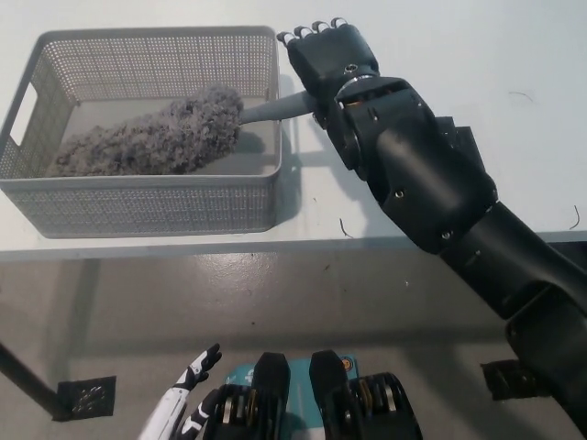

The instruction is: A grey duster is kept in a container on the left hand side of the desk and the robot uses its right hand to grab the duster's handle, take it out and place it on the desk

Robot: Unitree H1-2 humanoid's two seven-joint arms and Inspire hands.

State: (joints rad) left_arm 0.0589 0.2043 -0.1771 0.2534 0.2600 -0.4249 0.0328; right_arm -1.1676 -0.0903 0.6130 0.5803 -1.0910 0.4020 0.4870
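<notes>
Head view: the right hand (pixel 326 60) lies over the outer end of the handle (pixel 271 110). Its fingers (pixel 312 30) are stretched forward and a little apart, and they are not wrapped on anything that I can see; the palm side is hidden. The risk, in my judgement, is that the fingers close beside the thin handle or only on its tip, so that the duster (pixel 156 137) slips or swings down when it is lifted. A push may also press the handle on the rim and drag the light container (pixel 138 206) along the surface (pixel 477 64). The duster lies slanted inside the container, at the left of the surface. Its grey shaggy head is on the bottom and its smooth grey handle passes over the right rim. The left hand (pixel 194 376) rests at the lower left, fingers apart, holding nothing.
</notes>
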